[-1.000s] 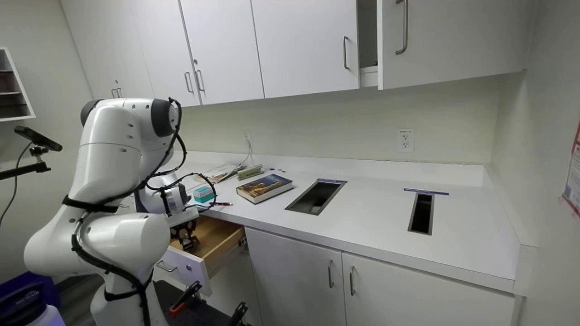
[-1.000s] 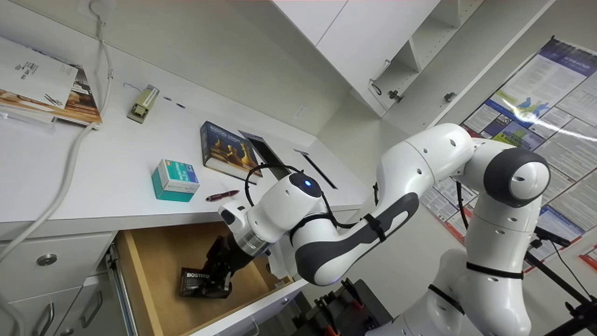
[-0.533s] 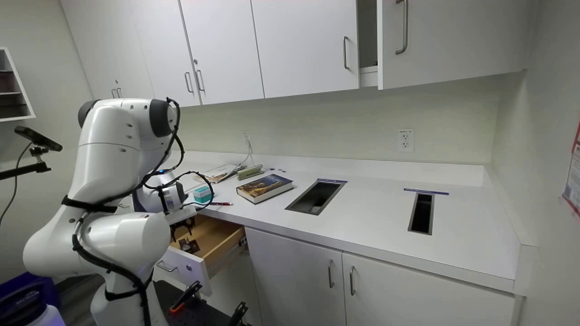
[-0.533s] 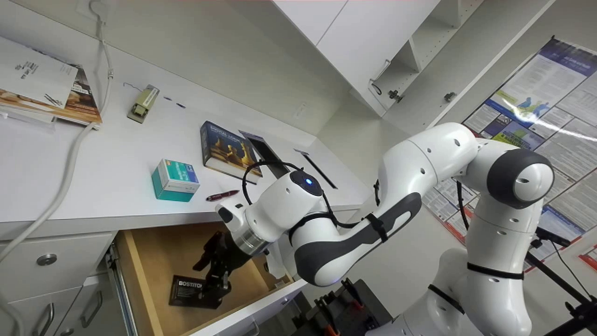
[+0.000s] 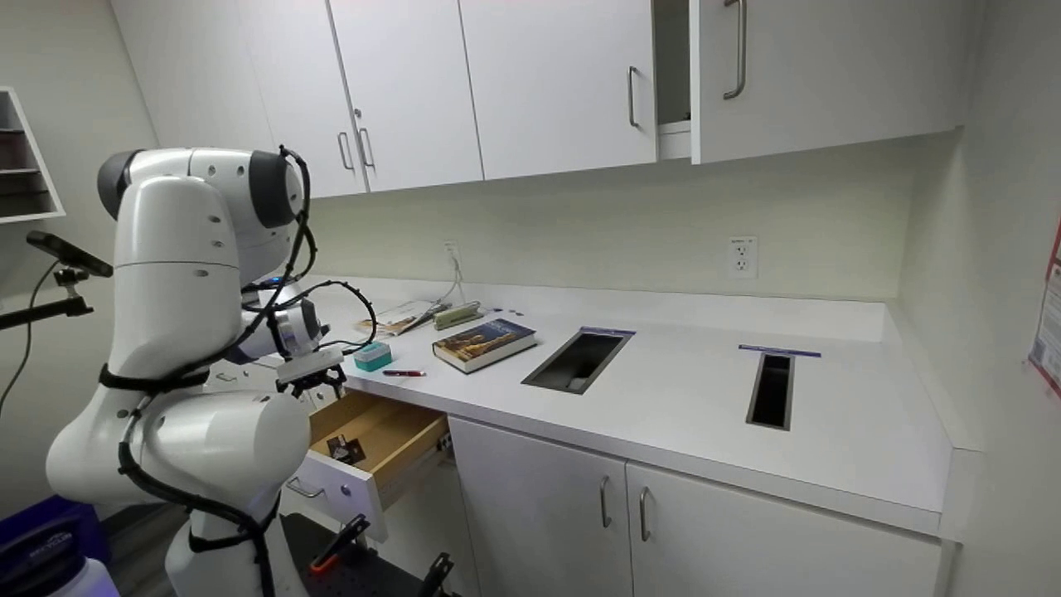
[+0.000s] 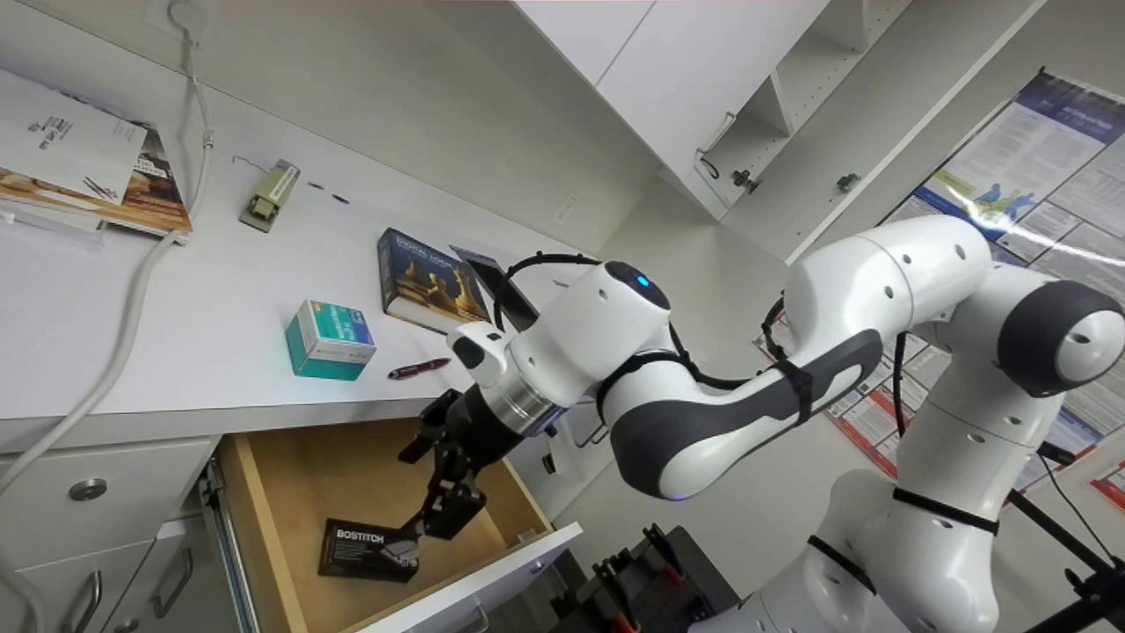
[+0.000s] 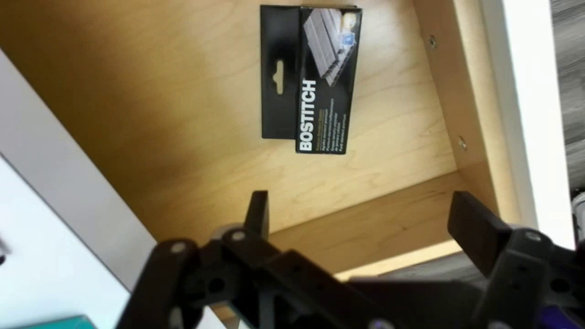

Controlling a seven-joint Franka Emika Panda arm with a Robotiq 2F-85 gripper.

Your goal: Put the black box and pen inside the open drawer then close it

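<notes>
The black box (image 7: 327, 87) lies flat in the open drawer (image 7: 205, 137), below the front edge of the countertop (image 6: 220, 369). Above the drawer hangs the gripper (image 7: 358, 205), its jaws standing wide apart. The pen (image 6: 419, 368) rests near that front edge, with a teal and white box (image 6: 330, 341) near it; a thick book (image 6: 432, 277) lies farther in, between front and back edges.
</notes>
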